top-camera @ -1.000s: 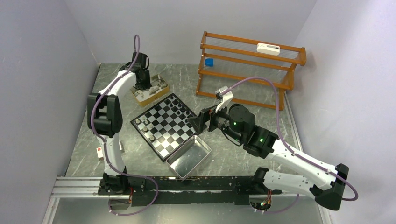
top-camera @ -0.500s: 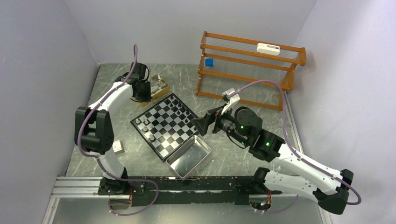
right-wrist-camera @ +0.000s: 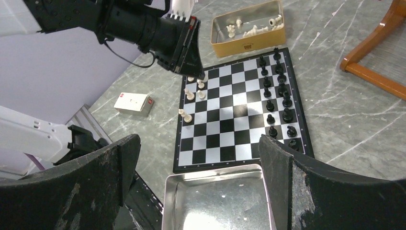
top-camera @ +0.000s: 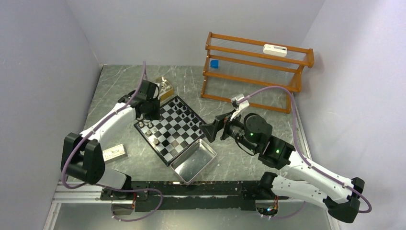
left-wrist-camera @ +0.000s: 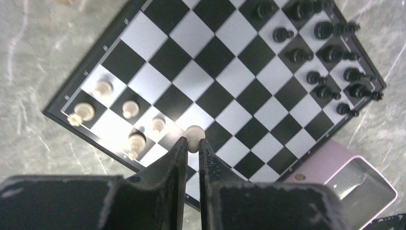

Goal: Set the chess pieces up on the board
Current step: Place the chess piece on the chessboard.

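The board (top-camera: 171, 128) lies at the table's middle. Black chess pieces (top-camera: 186, 112) fill its far right side, seen also in the left wrist view (left-wrist-camera: 325, 52). Several cream pieces (left-wrist-camera: 129, 109) stand along its left edge. My left gripper (left-wrist-camera: 192, 143) is shut on a cream piece (left-wrist-camera: 194, 136), held just above the board's left part near those cream pieces (right-wrist-camera: 191, 93). My right gripper (right-wrist-camera: 198, 143) stands wide open with nothing between its fingers, over the board's near right corner by the metal tray.
A gold box (top-camera: 163, 86) with more cream pieces (right-wrist-camera: 249, 28) sits behind the board. An empty metal tray (top-camera: 194, 160) touches the board's near corner. A wooden rack (top-camera: 253, 72) stands at the back right. A small white box (top-camera: 114, 153) lies at the left.
My left arm has swung from the gold box to the board's left part, carrying a cream piece. The right gripper has drawn back a little to the right, still open.
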Action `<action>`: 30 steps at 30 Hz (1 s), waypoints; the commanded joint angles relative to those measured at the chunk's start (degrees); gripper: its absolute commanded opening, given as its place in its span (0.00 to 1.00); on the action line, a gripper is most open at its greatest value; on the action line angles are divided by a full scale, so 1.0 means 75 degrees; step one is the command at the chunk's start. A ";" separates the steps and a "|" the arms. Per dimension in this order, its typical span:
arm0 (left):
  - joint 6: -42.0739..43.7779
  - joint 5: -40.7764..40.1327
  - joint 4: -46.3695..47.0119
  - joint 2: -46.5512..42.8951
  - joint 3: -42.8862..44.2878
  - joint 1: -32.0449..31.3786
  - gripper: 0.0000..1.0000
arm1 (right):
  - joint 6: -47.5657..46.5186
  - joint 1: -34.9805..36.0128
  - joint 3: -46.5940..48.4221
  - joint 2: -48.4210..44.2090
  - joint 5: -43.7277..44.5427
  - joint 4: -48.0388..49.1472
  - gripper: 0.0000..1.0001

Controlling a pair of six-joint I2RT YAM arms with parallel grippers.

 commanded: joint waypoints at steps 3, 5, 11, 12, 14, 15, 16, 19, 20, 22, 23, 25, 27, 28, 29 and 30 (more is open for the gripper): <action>-0.0579 -0.0042 0.0321 -0.0601 -0.0810 -0.0384 0.17 | -0.0045 -0.0015 -0.0103 -0.0167 0.0080 -0.0145 0.99; -0.0702 -0.0173 0.0355 -0.0615 -0.0996 -0.0441 0.17 | -0.0098 -0.0013 -0.0092 -0.0157 0.0104 -0.0157 0.99; -0.0919 -0.0219 0.0576 -0.0546 -0.1426 -0.0462 0.15 | -0.0206 -0.0010 -0.0079 -0.0138 0.0068 -0.0126 0.99; -0.0915 -0.0254 0.0608 -0.0510 -0.1443 -0.0467 0.14 | -0.0218 -0.0010 -0.0090 -0.0131 0.0073 -0.0111 0.99; -0.0897 -0.0347 0.0647 -0.0451 -0.1468 -0.0467 0.14 | -0.0204 -0.0010 -0.0108 -0.0139 0.0088 -0.0108 0.99; -0.0886 -0.0412 0.0659 -0.0433 -0.1477 -0.0467 0.14 | -0.0198 -0.0009 -0.0123 -0.0142 0.0089 -0.0100 0.99; -0.0874 -0.0457 0.0661 -0.0411 -0.1480 -0.0467 0.14 | -0.0194 -0.0010 -0.0135 -0.0151 0.0091 -0.0109 0.99; -0.0849 -0.0502 0.0692 -0.0350 -0.1512 -0.0467 0.14 | -0.0179 -0.0016 -0.0149 -0.0186 0.0123 -0.0157 0.99; -0.0845 -0.0499 0.0705 -0.0336 -0.1540 -0.0467 0.14 | -0.0181 -0.0012 -0.0160 -0.0205 0.0136 -0.0151 0.99; -0.0811 -0.0539 0.0719 -0.0313 -0.1577 -0.0467 0.14 | -0.0185 -0.0019 -0.0183 -0.0241 0.0157 -0.0139 0.99; -0.0803 -0.0584 0.0730 -0.0304 -0.1590 -0.0467 0.14 | -0.0185 -0.0016 -0.0185 -0.0251 0.0155 -0.0126 0.99; -0.0780 -0.0646 0.0720 -0.0275 -0.1615 -0.0467 0.14 | -0.0192 -0.0009 -0.0168 -0.0251 0.0146 -0.0125 0.99; -0.0767 -0.0651 0.0729 -0.0210 -0.1641 -0.0467 0.15 | -0.0191 -0.0016 -0.0162 -0.0237 0.0146 -0.0139 0.99; -0.0776 -0.0636 0.0741 -0.0177 -0.1654 -0.0467 0.15 | -0.0190 -0.0006 -0.0162 -0.0226 0.0158 -0.0137 0.99; -0.0787 -0.0620 0.0746 -0.0129 -0.1666 -0.0467 0.14 | -0.0186 -0.0011 -0.0165 -0.0215 0.0150 -0.0127 0.99; -0.0780 -0.0610 0.0754 -0.0091 -0.1676 -0.0467 0.14 | -0.0175 -0.0012 -0.0172 -0.0204 0.0144 -0.0117 0.99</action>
